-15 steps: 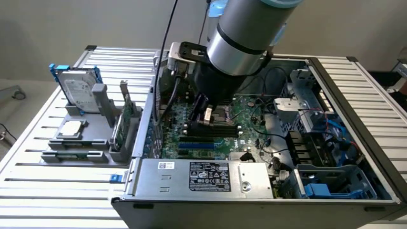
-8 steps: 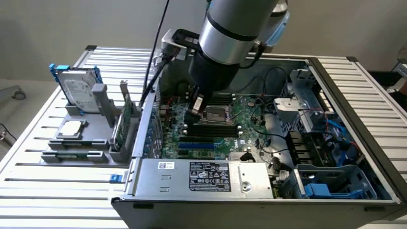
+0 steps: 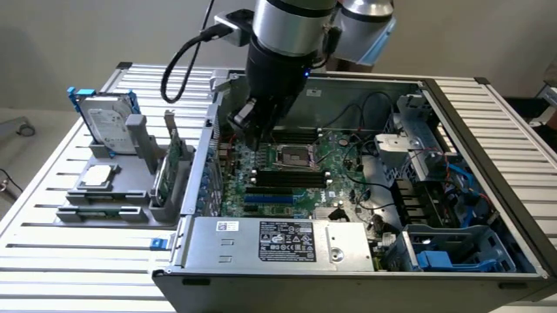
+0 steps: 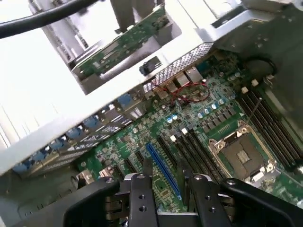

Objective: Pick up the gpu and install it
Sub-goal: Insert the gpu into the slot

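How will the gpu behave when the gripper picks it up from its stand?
The gpu is a thin board, so probably stiff and light. It stands on edge in the grey stand, so it may tip if nudged sideways. Its bare circuitry looks fragile.

The gripper (image 4: 166,189) hangs over the green motherboard (image 4: 199,127) inside the open computer case (image 4: 156,78), its two dark fingers (image 4: 142,196) spread apart with nothing between them. Between the fingertips runs a long blue slot (image 4: 163,170), with black slots beside it. Past these sits the square silver processor socket (image 4: 242,153). Red wires (image 4: 189,92) loop near the perforated case wall. Beyond that wall, outside the case, the gpu (image 4: 124,42) stands on edge in what looks like a grey holder (image 4: 102,71), well apart from the fingers.
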Controlling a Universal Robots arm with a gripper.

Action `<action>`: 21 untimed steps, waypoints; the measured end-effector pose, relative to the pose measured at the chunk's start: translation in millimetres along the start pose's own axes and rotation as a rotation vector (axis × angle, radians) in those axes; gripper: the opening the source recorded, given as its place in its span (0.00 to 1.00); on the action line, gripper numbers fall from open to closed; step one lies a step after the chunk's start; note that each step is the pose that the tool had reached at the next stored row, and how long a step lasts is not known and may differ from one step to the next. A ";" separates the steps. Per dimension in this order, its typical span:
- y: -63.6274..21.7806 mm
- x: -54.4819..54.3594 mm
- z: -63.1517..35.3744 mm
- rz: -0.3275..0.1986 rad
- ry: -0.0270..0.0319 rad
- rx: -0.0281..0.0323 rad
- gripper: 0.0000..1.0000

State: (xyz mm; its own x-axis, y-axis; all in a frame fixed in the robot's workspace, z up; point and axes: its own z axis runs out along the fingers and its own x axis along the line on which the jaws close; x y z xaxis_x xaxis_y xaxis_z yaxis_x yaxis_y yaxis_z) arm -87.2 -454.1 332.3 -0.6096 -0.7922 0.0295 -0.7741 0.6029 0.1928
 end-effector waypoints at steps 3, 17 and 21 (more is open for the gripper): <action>15.1 -2.5 -9.6 0.192 -0.0244 0.0318 0.35; 62.2 -17.0 -41.5 0.838 -0.1348 0.1154 0.35; 68.0 -19.7 -45.7 0.924 -0.1529 0.1237 0.35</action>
State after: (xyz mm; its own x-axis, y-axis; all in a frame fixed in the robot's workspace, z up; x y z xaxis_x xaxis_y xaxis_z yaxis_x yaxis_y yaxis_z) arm -120.0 -401.8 389.6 -0.9997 0.0207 -0.0120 0.0200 0.9985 0.0517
